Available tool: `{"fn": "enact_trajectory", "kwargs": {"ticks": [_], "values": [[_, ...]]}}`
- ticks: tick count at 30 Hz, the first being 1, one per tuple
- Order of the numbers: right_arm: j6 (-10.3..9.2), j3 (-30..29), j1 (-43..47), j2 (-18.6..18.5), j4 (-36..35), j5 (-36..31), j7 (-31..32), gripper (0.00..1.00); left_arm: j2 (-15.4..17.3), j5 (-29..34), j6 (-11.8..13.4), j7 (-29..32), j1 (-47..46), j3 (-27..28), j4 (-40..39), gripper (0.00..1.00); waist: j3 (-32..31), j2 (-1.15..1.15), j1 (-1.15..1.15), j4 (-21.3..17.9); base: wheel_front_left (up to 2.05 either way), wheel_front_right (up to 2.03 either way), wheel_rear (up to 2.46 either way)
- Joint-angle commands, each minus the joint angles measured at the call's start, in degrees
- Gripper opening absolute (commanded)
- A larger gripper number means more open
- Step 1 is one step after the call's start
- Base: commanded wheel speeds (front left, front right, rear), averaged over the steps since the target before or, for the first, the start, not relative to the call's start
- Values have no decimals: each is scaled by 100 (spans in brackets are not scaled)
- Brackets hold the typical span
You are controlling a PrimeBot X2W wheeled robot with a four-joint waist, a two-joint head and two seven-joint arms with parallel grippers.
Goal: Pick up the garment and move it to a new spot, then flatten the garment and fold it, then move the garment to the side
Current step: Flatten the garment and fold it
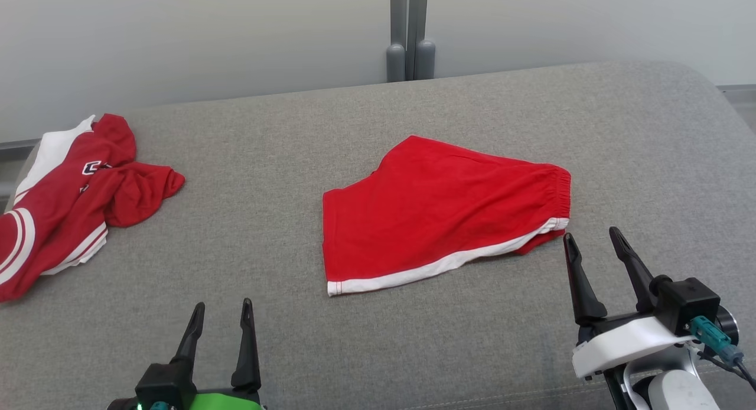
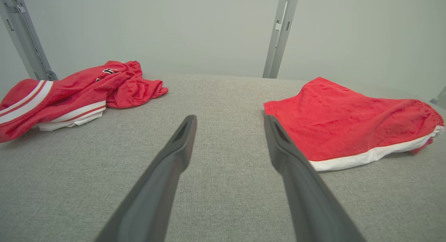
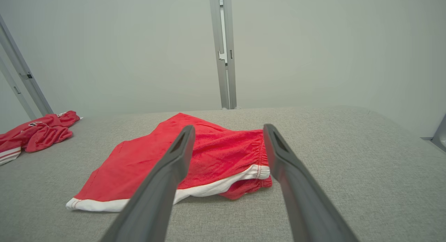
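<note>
The garment [image 1: 437, 215] is a pair of red shorts with a white side stripe, lying folded flat in the middle of the grey cushioned surface [image 1: 413, 339]. The left wrist view has the shorts [image 2: 348, 127] to the right, and in the right wrist view the shorts [image 3: 195, 165] lie just ahead. My left gripper [image 1: 223, 313] stands open at the near edge, left of the shorts and apart from them. My right gripper [image 1: 590, 240] is open too, its fingertips just off the waistband corner. Nothing sits between either pair of fingers.
A crumpled red and white top [image 1: 71, 191] lies at the far left of the surface, also seen as a red heap [image 2: 76, 92] from the left wrist. A grey post [image 1: 407, 32] stands against the pale wall behind. The surface's rounded far right corner [image 1: 697, 85] drops off.
</note>
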Motion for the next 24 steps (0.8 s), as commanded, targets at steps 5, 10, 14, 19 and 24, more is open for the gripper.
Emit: {"fn": "enact_trajectory", "kwargs": {"ticks": [5,10,14,19,24], "values": [[0,-27,184,78,-61,-146,37,100,25,49,34,2,236,165,-77,100,-92,0,0,4,0,0,0],[0,-48,185,99,-7,-187,56,100,-14,67,-20,2,299,236,-84,100,-105,0,0,43,0,0,0],[0,-52,146,114,24,-221,63,100,-46,109,-60,2,272,262,-56,100,-100,0,0,76,0,0,0],[0,-45,109,119,56,-232,74,100,-79,141,-86,2,247,292,-51,100,-82,0,0,101,0,0,0],[-1,-60,64,126,124,-252,62,100,-97,179,-99,2,257,326,-48,100,-60,0,0,119,0,0,0]]}}
